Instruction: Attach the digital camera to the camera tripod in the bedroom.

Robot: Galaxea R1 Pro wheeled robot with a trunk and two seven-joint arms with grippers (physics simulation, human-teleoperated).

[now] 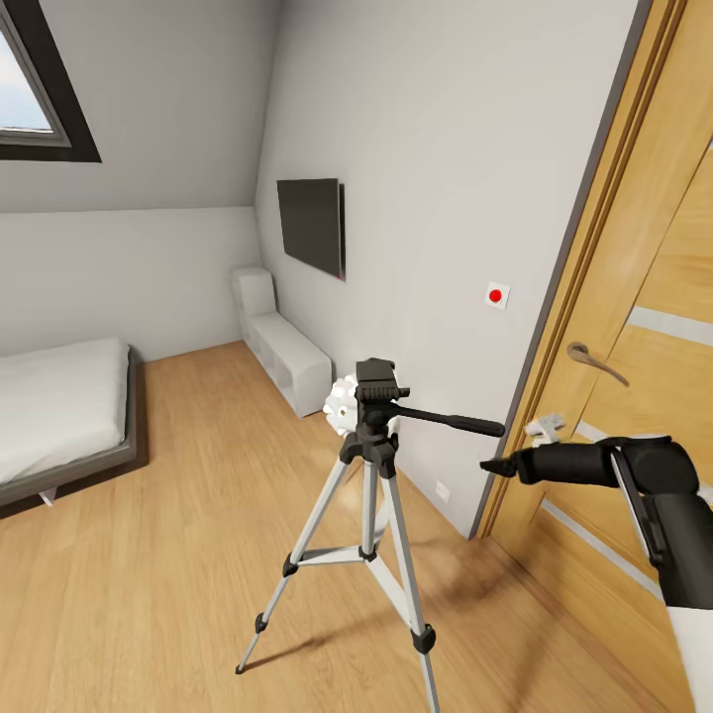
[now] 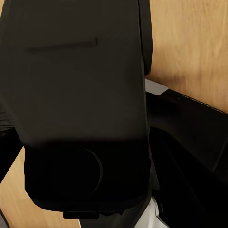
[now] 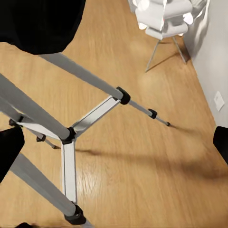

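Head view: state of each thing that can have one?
Silver-legged camera tripod: upright, legs spread on the wood floor.
Small black digital camera: out of this view, held in the left gripper.
Black pan handle: sticking out toward the door.
Wooden door: shut.
Wall-mounted dark screen: off.
Right gripper: by the handle tip, holding nothing; open or shut unclear.

1. Camera tripod [image 1: 368, 515]: silver legs, black joints, head and handle.
2. Digital camera [image 1: 376, 376]: black.
3. Floor [image 1: 149, 594]: light honey wood grain.
4. Door [image 1: 644, 327]: golden wood with pale grey stripes.
5. Wall switch [image 1: 497, 295]: white, red dot.
6. Bed [image 1: 59, 416]: white mattress, grey frame.
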